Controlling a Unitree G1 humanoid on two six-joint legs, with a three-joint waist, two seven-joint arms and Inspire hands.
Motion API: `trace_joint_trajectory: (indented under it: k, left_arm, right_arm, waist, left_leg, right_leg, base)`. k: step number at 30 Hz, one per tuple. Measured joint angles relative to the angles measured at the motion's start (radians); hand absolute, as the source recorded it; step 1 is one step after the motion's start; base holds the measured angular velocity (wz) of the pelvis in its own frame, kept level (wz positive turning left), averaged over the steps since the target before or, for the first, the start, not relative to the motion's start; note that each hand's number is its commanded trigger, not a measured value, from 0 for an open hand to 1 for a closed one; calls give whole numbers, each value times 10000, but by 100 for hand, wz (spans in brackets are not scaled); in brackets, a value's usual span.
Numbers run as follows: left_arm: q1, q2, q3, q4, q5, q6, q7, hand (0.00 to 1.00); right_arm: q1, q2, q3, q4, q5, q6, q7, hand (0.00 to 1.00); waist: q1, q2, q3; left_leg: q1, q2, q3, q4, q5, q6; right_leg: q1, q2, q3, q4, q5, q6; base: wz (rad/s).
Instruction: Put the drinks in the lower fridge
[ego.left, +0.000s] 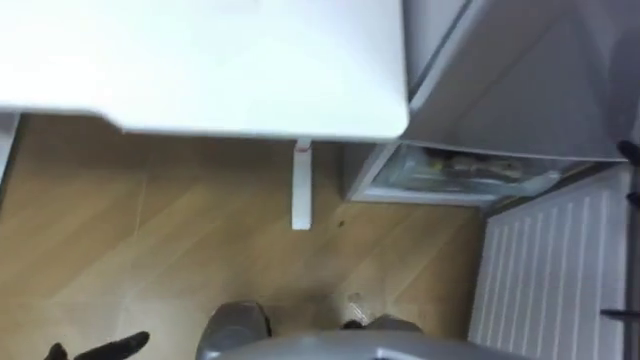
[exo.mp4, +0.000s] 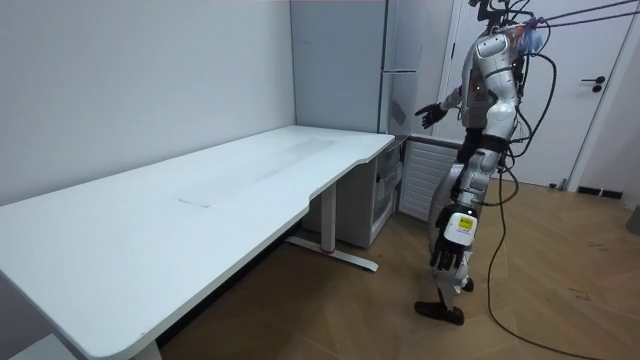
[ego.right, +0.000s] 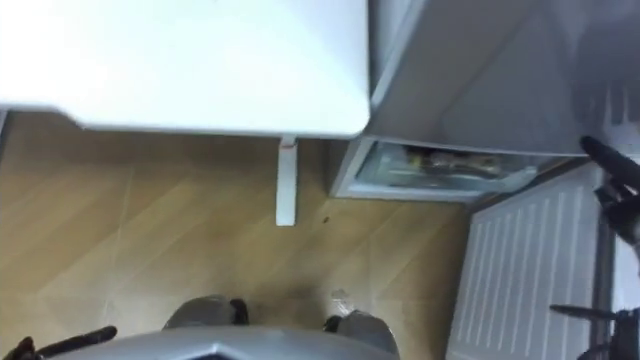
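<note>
Head cameras peer steeply down, close in: desk (ego.left: 200, 60) across the frame's top, open lower fridge (ego.left: 450, 175) at right. Room camera stands well back, looking along the desk toward the robot, upper right. Desk corner and fridge are shared.
</note>
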Motion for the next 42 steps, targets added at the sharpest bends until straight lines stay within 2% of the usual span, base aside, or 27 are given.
trace_joint_trajectory:
  k: [2,3,4,8,10,12,16,17,20,21,25,27,29,30,33,34,37,42]
  left_arm:
    - [66,-306,64,4,220,6,-21,0]
    - [74,-412,186,-38,246,43,-25,0]
    - [105,-460,261,-46,246,46,-24,0]
    - [360,-583,636,-188,264,318,-19,0]
    - [385,-611,901,-321,360,384,-16,0]
    - [387,-698,1154,-490,656,401,-63,0]
    - [433,-800,1153,-599,692,539,-62,0]
    - [434,-815,1152,-629,726,590,-61,0]
    - [454,-861,1154,-626,754,613,-65,0]
    - [450,-906,1152,-530,840,612,-101,0]
    - [494,-946,1179,-345,857,614,-339,0]
    - [603,-949,1549,-334,882,628,-456,0]
    - [615,-940,1830,-345,983,627,-465,0]
    - [614,-944,1910,-346,1047,627,-458,0]
    - [616,-967,1905,-335,1047,641,-487,0]
    - [611,-965,1905,-325,1048,642,-504,0]
    - [618,-993,1900,-224,1049,674,-734,0]
    - [513,-1024,1664,-223,1121,711,-1042,0]
  right_arm:
    - [386,0,-368,-391,-759,-24,-344,0]
    - [665,0,-595,-518,-1134,-27,-442,0]
    - [757,0,-671,-526,-1293,-27,-500,0]
    - [1056,0,-1391,-711,-2057,-17,-1171,0]
    - [1164,0,-1475,-761,-2302,-49,-1470,0]
    - [1511,4,-1665,-759,-2435,-38,-1649,0]
    - [1832,43,-1836,-759,-2589,-30,-2167,0]
    - [2000,74,-1838,-750,-2577,-31,-2292,0]
    - [2469,463,-2055,-682,-2570,-32,-2506,0]
    - [2587,620,-2080,-554,-2597,-33,-2490,0]
    - [2985,932,-2122,70,-2164,9,-2294,0]
    - [3207,1078,-2124,64,-1811,56,-2022,0]
    - [3215,1099,-2157,225,-1498,58,-1755,0]
    - [3217,1142,-2151,357,-1366,50,-1602,0]
    - [3453,1296,-2134,367,-1044,6,-1197,0]
    - [3645,1455,-2134,355,-1026,-61,-961,0]
    - [3864,1761,-2110,350,-1043,-54,-438,0]
    - [3802,2362,-1482,171,-1425,-72,548,0]
  waist:
    - [-167,-100,-5]
    - [-253,-74,-25]
    - [-310,-89,-40]
    - [-698,-148,-14]
    - [-811,-148,-6]
    - [-876,-110,-19]
    - [-925,-10,-12]
    - [-929,76,11]
    - [-876,195,37]
    - [-874,216,65]
    - [-834,402,40]
    - [-896,500,26]
    - [-886,486,26]
    - [-882,508,51]
    - [-763,437,3]
    - [-648,399,-18]
    - [-506,352,6]
    - [-322,440,18]
  left_leg:
    - [418,-15,54,-242,24,-38]
    - [524,-2,42,-311,33,-53]
    - [572,3,37,-372,44,-72]
    - [963,6,110,-624,63,-102]
    - [1209,43,150,-769,68,-110]
    - [1424,44,179,-924,70,-115]
    - [1598,31,297,-1060,69,-114]
    - [1630,34,312,-1075,69,-113]
    - [1831,86,395,-1297,72,-121]
    - [1901,95,433,-1306,70,-124]
    - [2026,103,542,-1312,67,-128]
    - [2084,112,573,-1378,69,-131]
    - [2090,136,587,-1367,78,-145]
    - [2085,149,589,-1367,89,-161]
    - [2096,172,582,-1360,102,-180]
    - [2112,198,583,-1352,105,-187]
    - [2184,205,554,-1297,102,-205]
    - [2262,205,573,-1303,99,-208]
  right_leg:
    - [283,57,79,-176,43,4]
    - [423,122,92,-342,62,13]
    - [482,149,91,-413,90,18]
    - [813,199,135,-638,133,34]
    - [1090,308,196,-948,247,48]
    - [1331,371,239,-1209,345,72]
    - [1352,370,394,-1213,411,89]
    - [1358,385,438,-1221,424,84]
    - [1548,488,545,-1395,526,58]
    - [1586,499,586,-1395,529,52]
    - [1621,506,689,-1393,531,50]
    - [1632,520,745,-1366,534,44]
    - [1634,553,792,-1370,551,18]
    - [1639,568,794,-1382,554,11]
    - [1667,604,802,-1450,564,-5]
    - [1725,648,819,-1541,584,-37]
    - [1796,661,828,-1545,586,-40]
    - [1803,676,888,-1528,592,-48]
  base:
    - [-14]
    - [-9]
    - [-3]
    - [-7]
    - [-10]
    - [-7]
    - [-14]
    - [-9]
    - [-13]
    - [-16]
    - [-10]
    - [-8]
    - [-4]
    - [0]
    - [0]
    - [0]
    - [-1]
    - [-5]
